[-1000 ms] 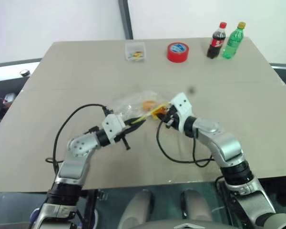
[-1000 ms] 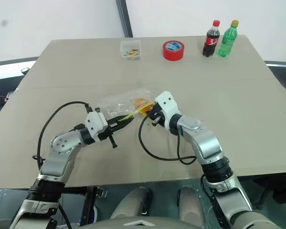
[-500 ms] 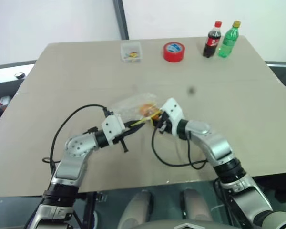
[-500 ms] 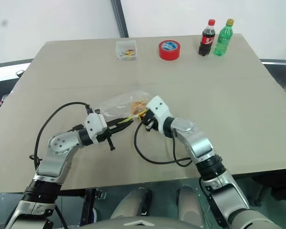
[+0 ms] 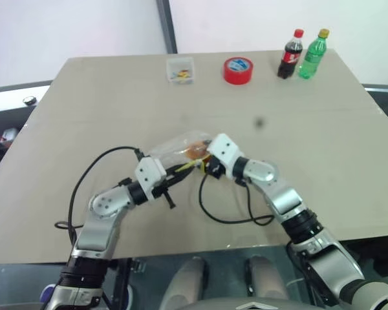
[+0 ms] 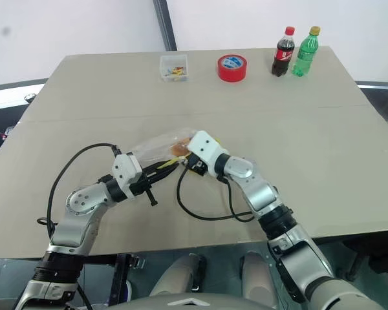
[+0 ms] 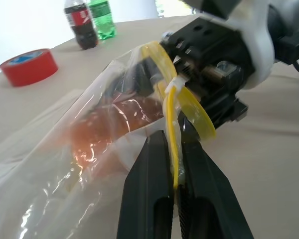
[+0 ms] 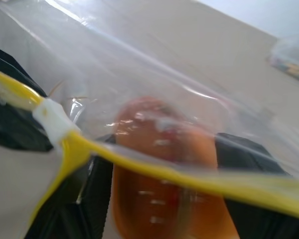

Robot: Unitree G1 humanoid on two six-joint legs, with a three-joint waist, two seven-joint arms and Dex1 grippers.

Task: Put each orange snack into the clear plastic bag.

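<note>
Near the middle of the matte beige table [image 5: 349, 129], the crinkly clear plastic bag [image 5: 174, 147] is pinched by its yellow seal strip [image 7: 173, 130] in the closed left hand [image 5: 181, 172]. A glossy oval orange snack [image 8: 162, 149] sits between the right hand's [image 5: 207, 163] parted fingers [image 8: 249, 164] at the bag's mouth.

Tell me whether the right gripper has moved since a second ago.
Yes. The right gripper has pushed leftward into the clear plastic bag's mouth, carrying an orange snack toward the left gripper.

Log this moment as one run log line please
left gripper: shut on bag's yellow seal strip | right gripper: at clear plastic bag mouth | orange snack: between its fingers
</note>
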